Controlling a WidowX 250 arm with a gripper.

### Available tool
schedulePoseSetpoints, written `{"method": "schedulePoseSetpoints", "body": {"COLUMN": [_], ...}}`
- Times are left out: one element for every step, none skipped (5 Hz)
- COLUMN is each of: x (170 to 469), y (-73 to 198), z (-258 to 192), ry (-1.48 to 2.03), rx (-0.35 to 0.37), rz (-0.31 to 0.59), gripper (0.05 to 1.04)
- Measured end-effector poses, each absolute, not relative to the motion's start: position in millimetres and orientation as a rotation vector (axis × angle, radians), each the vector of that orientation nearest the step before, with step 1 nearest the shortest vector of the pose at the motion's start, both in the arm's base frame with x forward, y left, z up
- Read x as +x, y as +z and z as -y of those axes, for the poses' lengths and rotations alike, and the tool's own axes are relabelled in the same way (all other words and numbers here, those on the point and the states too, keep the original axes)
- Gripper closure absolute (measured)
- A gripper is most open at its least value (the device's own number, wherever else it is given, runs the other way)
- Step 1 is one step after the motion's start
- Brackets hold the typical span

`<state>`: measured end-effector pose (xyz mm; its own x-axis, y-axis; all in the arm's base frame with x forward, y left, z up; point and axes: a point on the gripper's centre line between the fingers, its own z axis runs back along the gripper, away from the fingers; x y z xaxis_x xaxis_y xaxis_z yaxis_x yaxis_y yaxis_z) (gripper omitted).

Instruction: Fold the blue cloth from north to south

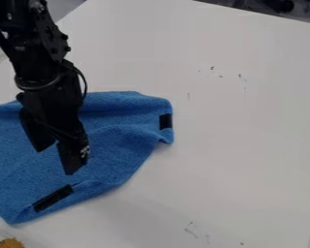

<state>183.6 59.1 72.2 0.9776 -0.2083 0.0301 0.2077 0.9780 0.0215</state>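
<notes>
White tabletop (241, 145) gives the flat backing a fold needs. Blue cloth (118, 155) lies on it toward 8 o'clock, mostly spread, w/ a ridge along its 12 o'clock side, prob. slack to be smoothed. End effector (55, 161) hangs over the cloth, fingers apart w/ nothing between, prob. so they can straddle an edge. Black patches (53, 197) sit at its 2 & 7 o'clock edges.

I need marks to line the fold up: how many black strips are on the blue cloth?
2: one black strip at the right end of the blue cloth, another along its lower edge. Others may be hidden behind the gripper or in folds.
</notes>
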Motion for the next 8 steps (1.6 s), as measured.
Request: {"method": "schedulePoseSetpoints", "body": {"x": [183.1, 194.2, 205.9, 229.3, 273.3, 314.9, 343.8, 354.2], "y": [70.7, 75.8, 83.1, 87.0, 85.8, 81.6, 67.0, 52.3], "z": [-59.2, -50.6, -41.7, -28.4, -14.5, -3.6, -4.7, 0.5], "ry": [-0.202, -0.196, -0.161, -0.169, -0.177, -0.223, -0.248, -0.253], "rx": [0.024, 0.111, 0.173, 0.239, 0.248, 0.210, 0.166, 0.121], "rz": [0.023, 0.046, 0.081, 0.125, 0.176, 0.213, 0.241, 0.268], "gripper": [0.083, 0.083, 0.083, 0.083, 0.083, 0.083, 0.083, 0.083]}}
